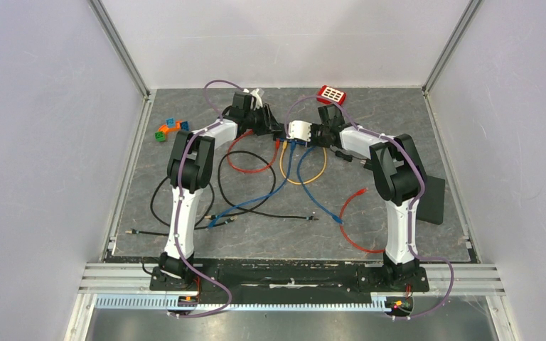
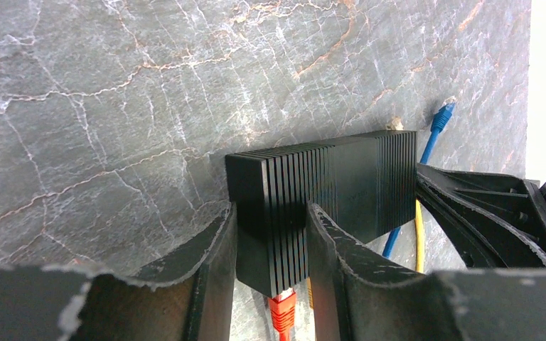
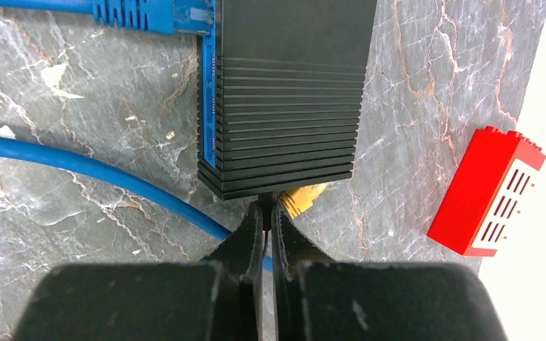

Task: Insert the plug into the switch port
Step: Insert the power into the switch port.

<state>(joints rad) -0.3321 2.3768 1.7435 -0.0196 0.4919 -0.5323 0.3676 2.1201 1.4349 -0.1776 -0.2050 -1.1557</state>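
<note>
left pincer (image 2: pixel 271 213) clamps one end of the switch (image 2: pixel 341 177), a black finned box, with a finger against each side. the box fills the middle of the left wrist view. from above it lies at upper centre of the desk (image 1: pixel 284 245).

right pincer (image 3: pixel 267 212) is drawn to a thin slit. its tips sit just beside the yellow plug (image 3: pixel 304 198), which pokes out under the switch's lower edge in the right wrist view. best guess is that the thin black one between the tips is the plug to seat, but it is a judgement only.

risks for you:
- the tips look beside the yellow plug, not around it. push now and you may shove it sideways or skate off the housing.
- the left grip is on one end only, so a firm push from the other side could twist the switch between the fingers.
- the blue cable (image 3: pixel 78 167) and red plug (image 2: pixel 281 312) crowd the same side. a snag there could drag the box.

hard to make out:
- no port opening shows in any view, so you can't check the plug's alignment or whether it is partly in.
- can't tell how firmly the right tips pinch the thin black plug.
- from above, both pincers and the switch merge into one small cluster.
- the red plug is cut off by the lower frame edge.
</note>
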